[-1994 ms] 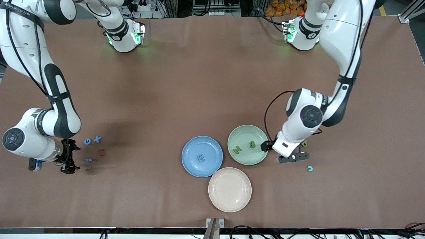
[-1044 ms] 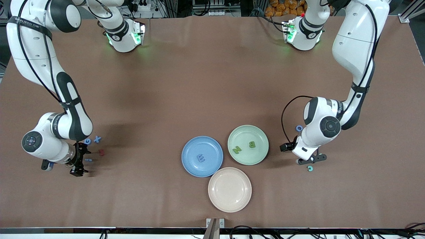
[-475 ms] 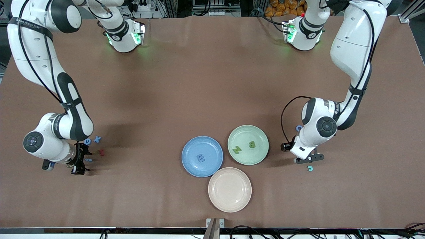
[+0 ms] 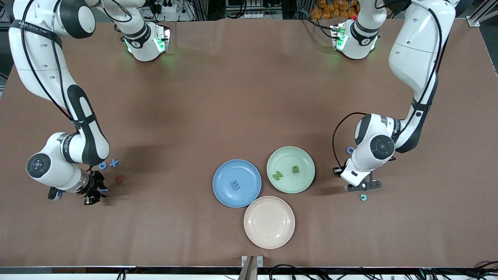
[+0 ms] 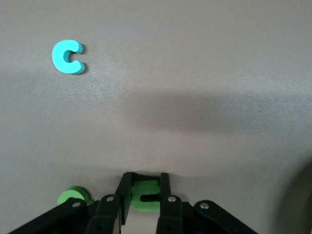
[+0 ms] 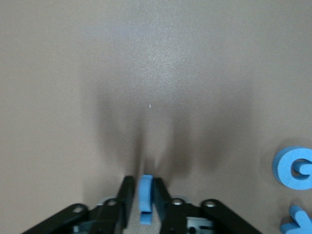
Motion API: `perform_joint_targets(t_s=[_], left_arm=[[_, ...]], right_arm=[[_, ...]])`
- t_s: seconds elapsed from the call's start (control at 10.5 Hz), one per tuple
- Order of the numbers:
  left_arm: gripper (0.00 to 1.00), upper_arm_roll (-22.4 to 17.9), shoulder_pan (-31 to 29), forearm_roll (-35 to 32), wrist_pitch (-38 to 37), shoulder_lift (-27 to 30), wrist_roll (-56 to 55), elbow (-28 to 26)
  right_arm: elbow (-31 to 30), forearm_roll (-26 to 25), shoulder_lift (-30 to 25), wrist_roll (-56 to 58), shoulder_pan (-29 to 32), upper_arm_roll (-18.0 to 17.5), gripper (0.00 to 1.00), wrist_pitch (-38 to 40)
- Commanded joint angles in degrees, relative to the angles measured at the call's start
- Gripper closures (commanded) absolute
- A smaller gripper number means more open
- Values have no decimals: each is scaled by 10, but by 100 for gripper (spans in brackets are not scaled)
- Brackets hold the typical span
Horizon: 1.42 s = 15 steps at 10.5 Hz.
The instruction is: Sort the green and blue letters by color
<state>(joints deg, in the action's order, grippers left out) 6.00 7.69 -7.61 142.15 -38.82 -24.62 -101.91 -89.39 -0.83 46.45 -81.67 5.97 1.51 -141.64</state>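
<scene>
Low at the right arm's end of the table, our right gripper (image 4: 93,192) pinches a thin blue foam letter (image 6: 145,199) edge-on between its fingers, as we see in the right wrist view. Just beside it lie a blue G (image 4: 102,166), a blue X (image 4: 114,163) and a small red letter (image 4: 119,178). Toward mid-table we find a round blue plate (image 4: 221,194) holding a blue E (image 4: 235,185), a pale green plate (image 4: 307,157) holding an olive N (image 4: 277,175) and B (image 4: 295,169), and a cream plate (image 4: 269,222) nearest the front camera. Our left gripper (image 4: 360,186) stands between the green plate and a teal C (image 4: 363,197), fingers narrowed around a bright green letter (image 5: 145,196), another green piece (image 5: 73,196) alongside.
</scene>
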Motion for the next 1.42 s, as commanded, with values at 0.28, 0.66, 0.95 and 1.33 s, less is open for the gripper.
perform_joint_targets(t_s=[0.28, 0.66, 0.95, 1.33], left_arm=[[100, 5, -12, -13, -6, 29, 0, -4], [100, 3, 28, 17, -59, 42, -47, 38], [100, 1, 93, 53, -63, 36, -151, 67], [82, 0, 149, 87, -63, 16, -258, 107]], right_arm=[[-18, -14, -7, 15, -27, -1, 100, 6], [-25, -19, -38, 101, -62, -9, 100, 60], [-7, -18, -66, 174, -102, -68, 100, 101], [43, -9, -61, 96, -138, -139, 100, 95]])
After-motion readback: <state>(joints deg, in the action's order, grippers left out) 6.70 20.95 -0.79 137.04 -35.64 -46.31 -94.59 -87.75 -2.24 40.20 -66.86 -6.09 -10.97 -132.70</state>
